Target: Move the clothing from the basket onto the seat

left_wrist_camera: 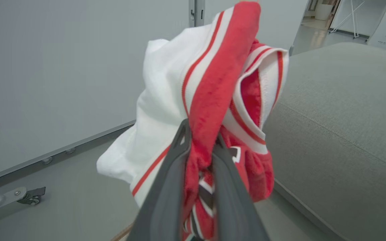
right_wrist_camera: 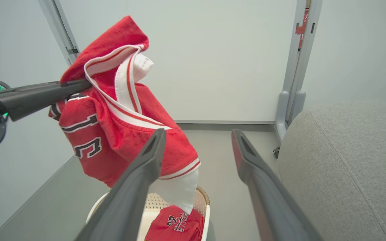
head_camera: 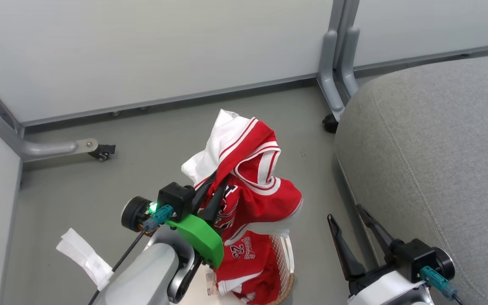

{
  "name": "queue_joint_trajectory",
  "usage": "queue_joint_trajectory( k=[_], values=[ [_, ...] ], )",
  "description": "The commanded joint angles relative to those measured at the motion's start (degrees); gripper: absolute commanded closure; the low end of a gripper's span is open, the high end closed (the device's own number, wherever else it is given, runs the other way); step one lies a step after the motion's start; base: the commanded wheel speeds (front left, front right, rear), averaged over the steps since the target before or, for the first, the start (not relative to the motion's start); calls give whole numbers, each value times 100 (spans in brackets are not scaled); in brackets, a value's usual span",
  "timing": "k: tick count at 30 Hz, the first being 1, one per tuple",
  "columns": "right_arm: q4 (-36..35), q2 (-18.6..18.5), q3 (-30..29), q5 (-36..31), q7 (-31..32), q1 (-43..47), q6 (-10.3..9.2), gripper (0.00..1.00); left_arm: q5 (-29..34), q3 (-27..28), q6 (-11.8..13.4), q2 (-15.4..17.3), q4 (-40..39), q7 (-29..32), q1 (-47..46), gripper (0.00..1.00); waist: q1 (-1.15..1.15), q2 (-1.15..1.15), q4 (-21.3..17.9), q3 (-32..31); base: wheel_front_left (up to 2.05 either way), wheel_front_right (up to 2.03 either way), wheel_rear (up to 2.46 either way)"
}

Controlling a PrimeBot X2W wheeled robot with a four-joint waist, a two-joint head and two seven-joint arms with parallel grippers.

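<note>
red garment (head_camera: 248, 262), "23 BULLS" print

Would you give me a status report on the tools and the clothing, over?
Left tool shut on red-and-white jersey, held above cream perforated plastic basket. Right tool open, empty, between basket and grey fabric seat. Second red "23" garment lies in basket.

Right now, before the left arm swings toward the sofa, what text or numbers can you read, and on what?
"23 BULLS": on the red garment lying in the basket, seen upside down.
Large dark letters on the held garment in the left gripper: folded, fragments only, unreadable.
The paper label in the basket: too small to read.
A red sticker on the partition post: too blurred.
</note>
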Motion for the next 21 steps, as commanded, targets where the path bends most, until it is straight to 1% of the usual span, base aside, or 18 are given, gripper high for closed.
queue_joint_trajectory(
  k=[1,5,10,16,21],
  values=[
    [-6,-18,30,17,-25,91,-2,0,-1,97,-21,13,-167,-4,129,100,1,0,188,-333,0,0,0],
    [-21,-17,119,-62,-25,123,-2,0,24,285,-42,-24,-628,-4,244,100,1,0,218,-351,0,0,0],
    [-103,-19,179,-107,-25,85,-2,0,34,388,-78,-69,-1134,-4,289,100,1,0,237,-322,0,0,0],
    [-27,-97,379,109,-25,31,-2,0,31,293,-160,-115,-1618,12,301,100,1,0,295,-375,0,0,0],
    [101,-274,609,381,-25,-118,-2,0,62,226,-122,-100,-2009,104,251,100,1,0,307,-397,0,0,0]
  ],
)
